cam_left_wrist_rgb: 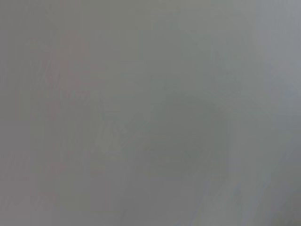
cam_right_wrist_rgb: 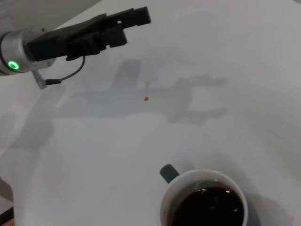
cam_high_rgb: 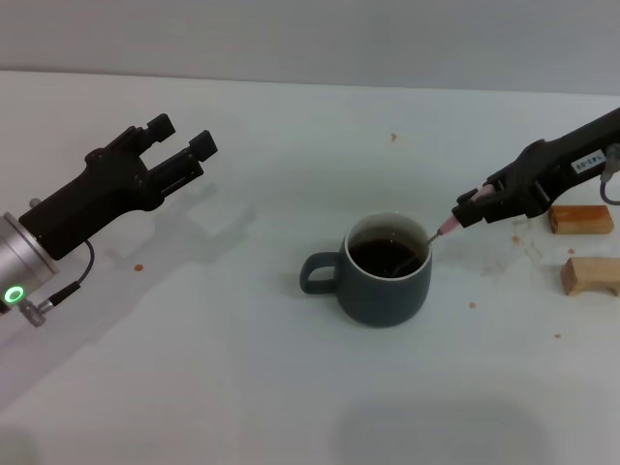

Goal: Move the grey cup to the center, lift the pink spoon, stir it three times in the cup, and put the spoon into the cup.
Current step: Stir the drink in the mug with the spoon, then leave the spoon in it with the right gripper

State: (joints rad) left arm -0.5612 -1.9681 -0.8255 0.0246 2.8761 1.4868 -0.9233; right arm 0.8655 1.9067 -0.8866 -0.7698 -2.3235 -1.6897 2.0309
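The grey cup (cam_high_rgb: 386,271) stands mid-table with dark liquid inside and its handle toward my left arm. It also shows in the right wrist view (cam_right_wrist_rgb: 203,201). My right gripper (cam_high_rgb: 469,210) is just to the right of the cup's rim, shut on the pink handle of the pink spoon (cam_high_rgb: 438,232). The spoon slants down over the rim with its bowl in the liquid. My left gripper (cam_high_rgb: 182,139) hangs open and empty above the table far to the left; it shows in the right wrist view (cam_right_wrist_rgb: 123,26) too.
Two small wooden blocks (cam_high_rgb: 581,220) (cam_high_rgb: 591,276) lie at the right edge, behind and below my right arm. A few small crumbs dot the white table (cam_high_rgb: 242,368). The left wrist view shows only a blurred grey surface.
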